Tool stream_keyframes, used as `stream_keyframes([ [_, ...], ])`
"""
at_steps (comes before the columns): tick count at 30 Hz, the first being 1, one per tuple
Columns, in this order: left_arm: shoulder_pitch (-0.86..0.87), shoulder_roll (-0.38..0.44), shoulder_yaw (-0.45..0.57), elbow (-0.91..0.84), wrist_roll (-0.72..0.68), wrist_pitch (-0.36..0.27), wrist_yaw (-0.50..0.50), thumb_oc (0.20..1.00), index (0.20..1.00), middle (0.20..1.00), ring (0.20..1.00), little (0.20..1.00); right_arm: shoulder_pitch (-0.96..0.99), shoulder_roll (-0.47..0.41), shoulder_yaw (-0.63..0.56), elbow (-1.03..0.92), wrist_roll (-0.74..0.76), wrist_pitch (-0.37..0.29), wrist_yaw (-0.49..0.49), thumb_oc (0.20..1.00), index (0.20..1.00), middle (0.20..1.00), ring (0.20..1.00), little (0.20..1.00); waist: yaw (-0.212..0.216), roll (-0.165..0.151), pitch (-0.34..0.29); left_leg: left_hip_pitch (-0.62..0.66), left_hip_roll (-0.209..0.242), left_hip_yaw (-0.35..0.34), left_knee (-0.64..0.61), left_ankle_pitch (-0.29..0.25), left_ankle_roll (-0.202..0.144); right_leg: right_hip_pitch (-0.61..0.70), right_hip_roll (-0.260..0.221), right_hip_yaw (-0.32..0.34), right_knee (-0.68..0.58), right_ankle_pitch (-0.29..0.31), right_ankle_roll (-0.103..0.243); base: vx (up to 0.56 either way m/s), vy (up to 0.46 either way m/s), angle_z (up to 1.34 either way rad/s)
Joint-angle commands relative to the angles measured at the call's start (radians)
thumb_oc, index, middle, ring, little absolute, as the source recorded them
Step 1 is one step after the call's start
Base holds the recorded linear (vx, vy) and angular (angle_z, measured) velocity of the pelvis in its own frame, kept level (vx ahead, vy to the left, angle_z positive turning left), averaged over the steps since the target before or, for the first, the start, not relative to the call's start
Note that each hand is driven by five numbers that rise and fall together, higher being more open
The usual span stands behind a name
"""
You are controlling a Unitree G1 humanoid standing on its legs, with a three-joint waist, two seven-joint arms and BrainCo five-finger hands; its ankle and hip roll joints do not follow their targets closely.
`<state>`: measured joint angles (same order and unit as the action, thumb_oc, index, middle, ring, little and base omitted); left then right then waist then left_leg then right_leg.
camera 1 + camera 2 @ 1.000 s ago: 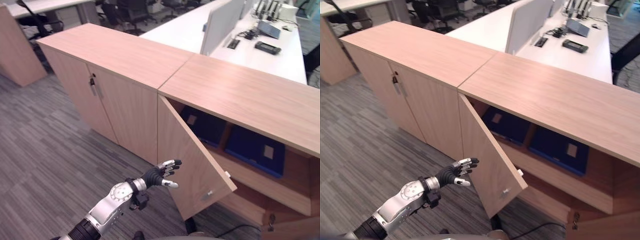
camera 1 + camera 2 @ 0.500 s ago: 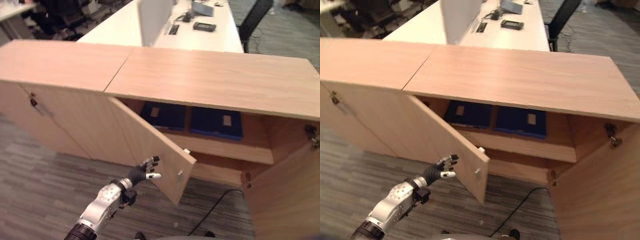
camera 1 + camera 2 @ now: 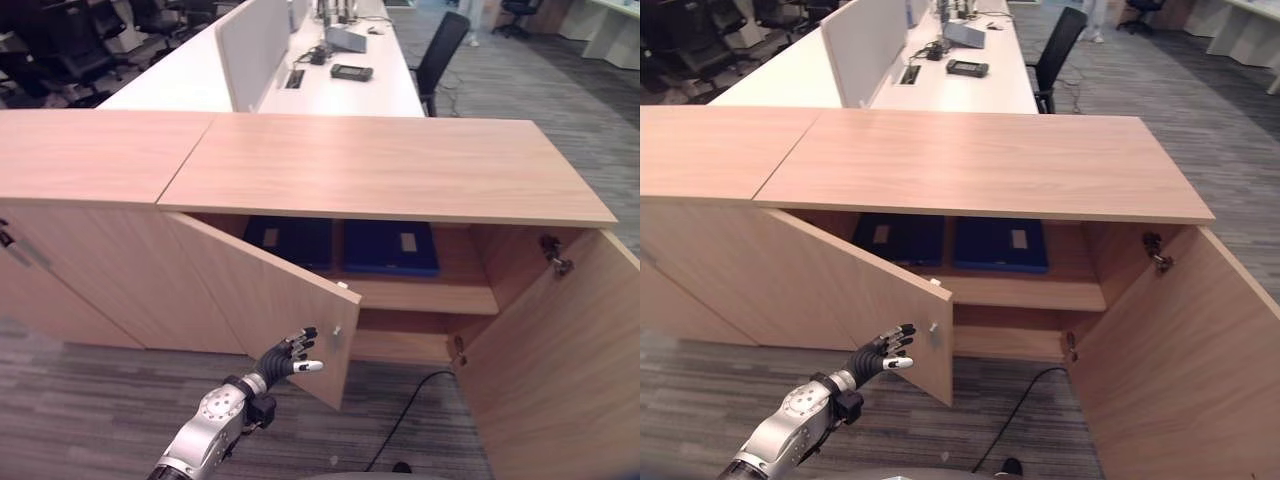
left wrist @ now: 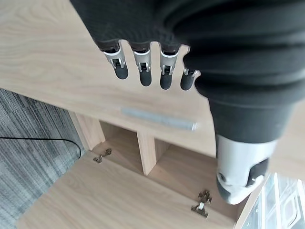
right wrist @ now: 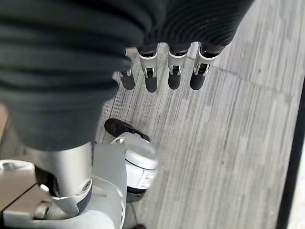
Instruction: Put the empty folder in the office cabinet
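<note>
Two blue folders (image 3: 343, 243) lie flat side by side on the upper shelf (image 3: 420, 296) of the office cabinet (image 3: 385, 165), both cabinet doors swung open; left door (image 3: 265, 290) angled out toward the robot, right door (image 3: 550, 370) at the far right; head views alone show the folders, the cabinet top, and the white desk surface (image 3: 330, 90) behind it with a divider panel (image 3: 252, 45), a black chair (image 3: 440, 50) and small devices; left hand (image 3: 285, 355) is in the air just beside the free edge of the left door, near its small knob (image 3: 337, 330), contact with the door cannot be told; left wrist view adds the door's wood face close past the fingers (image 4: 143, 71), a slim metal handle (image 4: 159, 119), hinges and an inner divider; fingers straight and spread, holding nothing; right wrist view shows the right hand (image 5: 167, 71) over the grey carpet floor (image 5: 228, 143), fingers straight, empty.
</note>
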<state>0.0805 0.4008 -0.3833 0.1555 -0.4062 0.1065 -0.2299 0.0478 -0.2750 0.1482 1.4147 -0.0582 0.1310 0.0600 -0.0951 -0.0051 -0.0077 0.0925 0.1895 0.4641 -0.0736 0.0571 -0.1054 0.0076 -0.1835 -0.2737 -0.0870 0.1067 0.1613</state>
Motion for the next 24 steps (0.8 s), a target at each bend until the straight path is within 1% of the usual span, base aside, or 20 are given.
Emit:
stream_keyframes([
  [1,-0.028,-0.005,0.055,-0.046,0.007,-0.047,0.022,1.000,1.000,1.000,1.000,1.000,-0.029,0.009,0.021,0.050,0.035,-0.006,-0.026,1.000,1.000,1.000,1.000,1.000,0.000,-0.009,0.017,-0.062,0.057,-0.083,0.165,-0.073,0.018,-0.033,0.130,0.096,0.071,-0.142,-0.063,0.00,-0.119,-0.41],
  [2,-0.034,-0.009,0.056,-0.036,0.006,-0.053,0.035,1.000,1.000,1.000,1.000,1.000,-0.029,0.001,0.025,0.048,0.036,-0.006,-0.032,1.000,1.000,1.000,1.000,1.000,0.008,-0.015,0.025,-0.082,0.053,-0.122,0.204,-0.081,0.029,-0.034,0.136,0.121,0.078,-0.146,-0.070,0.00,-0.085,-0.86],
  [3,-0.041,-0.013,0.060,-0.018,0.009,-0.059,0.050,1.000,1.000,1.000,1.000,1.000,-0.026,-0.011,0.026,0.047,0.038,-0.008,-0.036,1.000,1.000,1.000,1.000,1.000,0.020,-0.020,0.029,-0.114,0.022,-0.196,0.226,-0.100,0.048,-0.030,0.142,0.144,0.074,-0.146,-0.077,0.05,-0.082,-1.84],
  [4,-0.056,-0.021,0.064,0.001,0.017,-0.064,0.079,1.000,1.000,1.000,1.000,1.000,-0.039,-0.022,0.040,0.028,0.036,-0.016,-0.041,1.000,1.000,1.000,1.000,1.000,0.039,-0.035,0.026,-0.166,-0.040,-0.332,0.224,-0.106,0.065,-0.016,0.157,0.201,0.061,-0.138,-0.084,0.10,-0.063,-1.78],
  [5,-0.061,-0.022,0.068,0.027,0.039,-0.067,0.086,1.000,1.000,1.000,1.000,1.000,-0.047,-0.028,0.042,0.022,0.039,-0.021,-0.039,1.000,1.000,1.000,1.000,1.000,0.049,-0.039,0.028,-0.192,-0.069,-0.388,0.221,-0.098,0.063,-0.010,0.165,0.226,0.059,-0.135,-0.087,0.14,-0.041,-1.49],
  [6,-0.068,-0.017,0.080,0.038,0.053,-0.065,0.096,1.000,1.000,1.000,1.000,1.000,-0.045,-0.035,0.031,0.021,0.048,-0.023,-0.044,1.000,1.000,1.000,1.000,1.000,0.062,-0.043,0.034,-0.232,-0.110,-0.453,0.228,-0.085,0.061,-0.006,0.170,0.245,0.057,-0.133,-0.090,0.11,0.002,-0.64],
  [7,-0.077,-0.017,0.093,0.052,0.065,-0.065,0.105,1.000,1.000,1.000,1.000,1.000,-0.045,-0.043,0.019,0.019,0.058,-0.019,-0.049,1.000,1.000,1.000,1.000,1.000,0.076,-0.040,0.047,-0.261,-0.155,-0.519,0.227,-0.076,0.058,0.001,0.182,0.272,0.061,-0.134,-0.093,0.08,0.003,-0.69],
  [8,-0.082,-0.017,0.103,0.073,0.082,-0.067,0.114,1.000,1.000,1.000,1.000,1.000,-0.044,-0.048,0.011,0.015,0.064,-0.021,-0.056,1.000,1.000,1.000,1.000,1.000,0.081,-0.036,0.054,-0.269,-0.187,-0.574,0.218,-0.067,0.057,0.003,0.194,0.298,0.066,-0.136,-0.096,0.05,0.024,-0.77],
  [9,-0.088,-0.016,0.113,0.099,0.100,-0.068,0.114,1.000,1.000,1.000,1.000,1.000,-0.043,-0.051,0.000,0.016,0.070,-0.024,-0.053,1.000,1.000,1.000,1.000,1.000,0.075,-0.029,0.045,-0.253,-0.190,-0.595,0.181,-0.060,0.053,0.000,0.202,0.313,0.066,-0.133,-0.093,0.05,0.077,-0.99],
  [10,-0.098,-0.013,0.125,0.128,0.114,-0.064,0.116,1.000,1.000,1.000,1.000,1.000,-0.038,-0.054,-0.021,0.018,0.077,-0.025,-0.053,1.000,1.000,1.000,1.000,1.000,0.065,-0.021,0.032,-0.226,-0.179,-0.592,0.152,-0.055,0.053,0.001,0.205,0.325,0.062,-0.133,-0.089,0.06,0.106,-1.45],
  [11,-0.103,-0.010,0.137,0.140,0.118,-0.066,0.119,1.000,1.000,1.000,1.000,1.000,-0.031,-0.057,-0.033,0.018,0.083,-0.026,-0.054,1.000,1.000,1.000,1.000,1.000,0.063,-0.015,0.024,-0.206,-0.172,-0.582,0.130,-0.052,0.055,0.001,0.204,0.332,0.062,-0.134,-0.090,0.11,0.205,-1.52],
  [12,-0.114,0.003,0.177,0.187,0.143,-0.076,0.143,1.000,1.000,1.000,1.000,1.000,-0.021,-0.076,-0.057,0.023,0.101,-0.028,-0.052,1.000,1.000,1.000,1.000,1.000,0.048,-0.007,-0.001,-0.176,-0.174,-0.576,0.090,-0.058,0.059,-0.002,0.193,0.341,0.058,-0.130,-0.084,0.10,0.199,-1.19],
  [15,-0.142,0.038,0.231,0.251,0.173,-0.086,0.174,1.000,1.000,1.000,1.000,1.000,-0.024,-0.098,-0.076,0.026,0.117,-0.032,-0.045,1.000,1.000,1.000,1.000,1.000,0.041,0.000,-0.020,-0.139,-0.179,-0.546,0.046,-0.062,0.069,-0.015,0.177,0.366,0.054,-0.110,-0.066,0.04,0.172,-0.32],
  [16,-0.154,0.052,0.249,0.272,0.184,-0.088,0.182,1.000,1.000,1.000,1.000,1.000,-0.026,-0.103,-0.081,0.027,0.121,-0.032,-0.042,1.000,1.000,1.000,1.000,1.000,0.039,0.001,-0.022,-0.131,-0.183,-0.533,0.035,-0.062,0.073,-0.021,0.172,0.375,0.053,-0.101,-0.058,0.00,0.096,-0.29],
  [17,-0.155,0.052,0.249,0.274,0.184,-0.089,0.182,1.000,1.000,1.000,1.000,1.000,-0.026,-0.103,-0.080,0.027,0.121,-0.032,-0.042,1.000,1.000,1.000,1.000,1.000,0.041,0.001,-0.021,-0.129,-0.183,-0.530,0.033,-0.062,0.074,-0.020,0.172,0.378,0.052,-0.101,-0.058,-0.02,0.107,-0.50],
  [19,-0.193,0.084,0.281,0.333,0.193,-0.091,0.207,1.000,1.000,1.000,1.000,1.000,-0.031,-0.112,-0.091,0.031,0.132,-0.031,-0.040,1.000,1.000,1.000,1.000,1.000,0.036,0.001,-0.025,-0.120,-0.190,-0.499,0.023,-0.065,0.081,-0.034,0.162,0.398,0.051,-0.086,-0.042,-0.03,0.119,-0.58],
  [24,-0.289,0.181,0.351,0.454,0.210,-0.092,0.266,1.000,1.000,1.000,1.000,1.000,-0.049,-0.141,-0.131,0.029,0.202,-0.030,-0.041,1.000,1.000,1.000,1.000,1.000,0.023,-0.005,-0.026,-0.114,-0.209,-0.428,0.021,-0.081,0.101,-0.081,0.141,0.450,0.060,-0.051,-0.006,-0.05,0.136,-0.47],
])
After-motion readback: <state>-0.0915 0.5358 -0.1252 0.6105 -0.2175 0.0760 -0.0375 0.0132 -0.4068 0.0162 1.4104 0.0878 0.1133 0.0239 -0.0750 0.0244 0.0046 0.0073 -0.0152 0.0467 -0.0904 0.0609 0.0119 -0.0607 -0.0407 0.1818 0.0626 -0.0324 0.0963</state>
